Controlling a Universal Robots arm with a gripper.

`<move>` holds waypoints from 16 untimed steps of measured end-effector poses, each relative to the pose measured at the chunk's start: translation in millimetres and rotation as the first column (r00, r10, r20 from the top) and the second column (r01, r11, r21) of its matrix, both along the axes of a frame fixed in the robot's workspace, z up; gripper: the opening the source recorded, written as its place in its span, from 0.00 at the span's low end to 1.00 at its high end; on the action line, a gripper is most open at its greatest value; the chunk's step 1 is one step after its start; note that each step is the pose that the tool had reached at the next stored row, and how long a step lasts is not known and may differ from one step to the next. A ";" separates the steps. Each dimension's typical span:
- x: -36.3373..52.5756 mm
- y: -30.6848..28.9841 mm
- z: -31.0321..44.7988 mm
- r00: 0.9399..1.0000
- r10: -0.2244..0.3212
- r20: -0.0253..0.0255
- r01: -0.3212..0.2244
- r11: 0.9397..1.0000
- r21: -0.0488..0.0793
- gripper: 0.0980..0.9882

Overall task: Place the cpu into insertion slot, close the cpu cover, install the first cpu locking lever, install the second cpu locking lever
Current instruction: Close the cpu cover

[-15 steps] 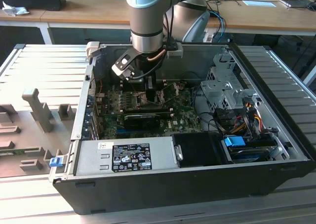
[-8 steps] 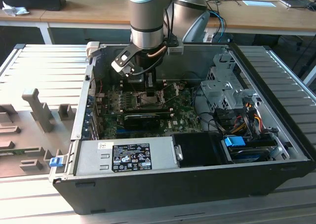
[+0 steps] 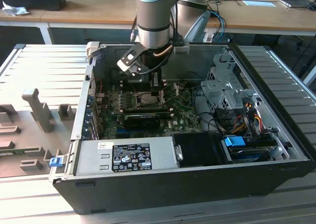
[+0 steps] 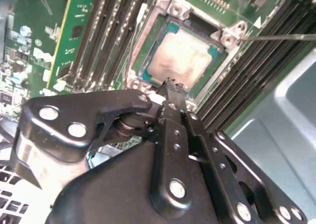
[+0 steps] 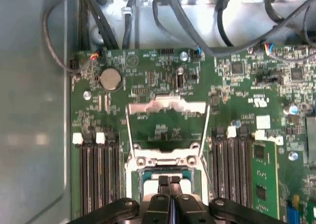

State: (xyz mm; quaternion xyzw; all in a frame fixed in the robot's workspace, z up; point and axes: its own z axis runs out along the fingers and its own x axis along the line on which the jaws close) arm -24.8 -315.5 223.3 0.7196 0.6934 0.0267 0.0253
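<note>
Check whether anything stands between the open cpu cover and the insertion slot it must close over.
Yes: the gripper, fingers together, sits over the cpu in the insertion slot, in the swing path of the cpu cover. Nothing else visible.

No print could be read letter for letter. In the exterior view a black label point(image 3: 132, 157) with white lines of print and rows of small symbols lay on the silver power supply point(image 3: 162, 155) at the near side of the computer case point(image 3: 173, 190); its words were too small to make out. A small white sticker point(image 3: 105, 145) with dark print sat just beside it, toward the exterior view's left, equally illegible. In the first wrist view the green motherboard point(image 5: 148, 83) carried tiny white component markings, a white triangle outline point(image 5: 131, 60) near the coin cell battery point(image 5: 110, 79), and a white stamped mark point(image 5: 260, 101), none readable. In the second wrist view a white arrowhead point(image 4: 256, 21) stood beside a corner of the insertion slot point(image 4: 174, 8).
</note>
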 end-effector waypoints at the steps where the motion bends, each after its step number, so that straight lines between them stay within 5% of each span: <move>1: 0.0 0.1 2.1 1.000 0.000 0.000 0.000 1.000 0.000 0.01; 4: 0.1 0.2 28.7 1.000 0.000 0.000 0.000 1.000 -0.002 0.01; 6: 2.7 0.3 30.8 1.000 0.000 0.000 0.000 1.000 -0.002 0.01; 9: 21.7 0.2 31.2 1.000 0.000 -0.001 0.000 1.000 -0.001 0.01; 12: 25.9 0.7 42.0 1.000 0.000 -0.001 0.000 1.000 -0.001 0.01; 16: 49.6 0.6 37.8 1.000 -0.001 -0.002 0.001 1.000 -0.001 0.01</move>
